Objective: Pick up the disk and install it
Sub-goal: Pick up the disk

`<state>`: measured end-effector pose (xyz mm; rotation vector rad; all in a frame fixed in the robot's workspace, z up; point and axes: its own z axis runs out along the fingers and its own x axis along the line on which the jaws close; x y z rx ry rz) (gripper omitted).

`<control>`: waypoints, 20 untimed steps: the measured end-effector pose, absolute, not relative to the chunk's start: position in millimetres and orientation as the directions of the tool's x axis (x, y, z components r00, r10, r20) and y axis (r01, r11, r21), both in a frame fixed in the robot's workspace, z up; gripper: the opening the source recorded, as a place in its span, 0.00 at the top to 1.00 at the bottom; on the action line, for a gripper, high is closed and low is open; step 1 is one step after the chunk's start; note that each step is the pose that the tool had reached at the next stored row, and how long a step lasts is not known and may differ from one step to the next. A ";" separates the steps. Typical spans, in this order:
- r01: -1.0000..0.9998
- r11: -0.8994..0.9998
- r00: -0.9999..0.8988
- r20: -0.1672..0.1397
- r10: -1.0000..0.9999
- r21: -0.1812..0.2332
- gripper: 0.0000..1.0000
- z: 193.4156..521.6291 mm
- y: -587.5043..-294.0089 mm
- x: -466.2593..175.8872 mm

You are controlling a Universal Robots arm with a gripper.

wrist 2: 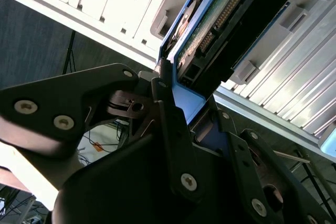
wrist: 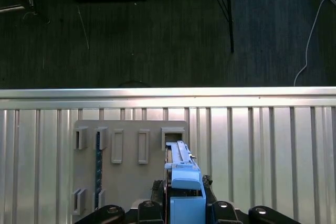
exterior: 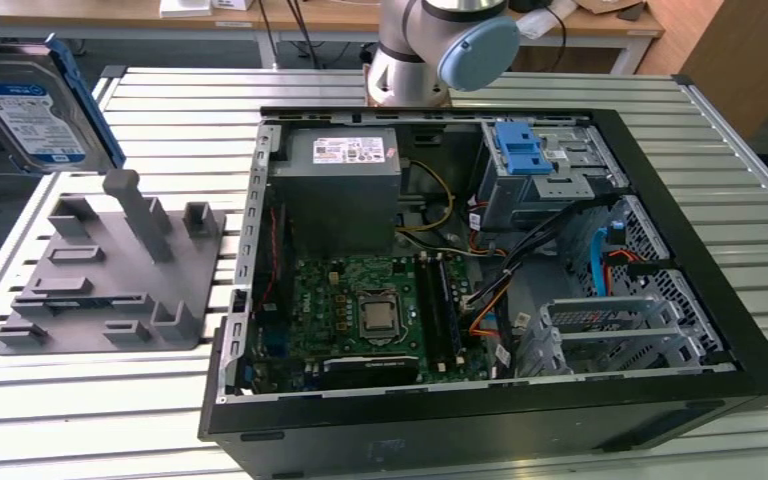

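Disk (exterior: 31,115) pinched by its carrier edge in the gripper (wrist 2: 197,124), above the grey holder (exterior: 104,270), held steady across its full thickness.

My exterior view sits high, angled down over the computer case (exterior: 491,420) and table (exterior: 91,410) toward the arm (exterior: 418,60), my first wrist view faces straight down on the grey fixture (wrist: 131,182), shared with the exterior view, my second wrist view hugs pincer (wrist 2: 189,98) and disk (wrist 2: 220,30).
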<state>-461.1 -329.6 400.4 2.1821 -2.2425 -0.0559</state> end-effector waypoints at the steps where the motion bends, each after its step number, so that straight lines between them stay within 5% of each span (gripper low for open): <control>1: -0.999 0.027 -0.028 -0.016 -0.999 0.034 0.64 400.6 -329.6 -461.0; 20: -0.999 0.027 -0.028 -0.016 -0.999 0.035 0.64 401.4 -329.5 -457.2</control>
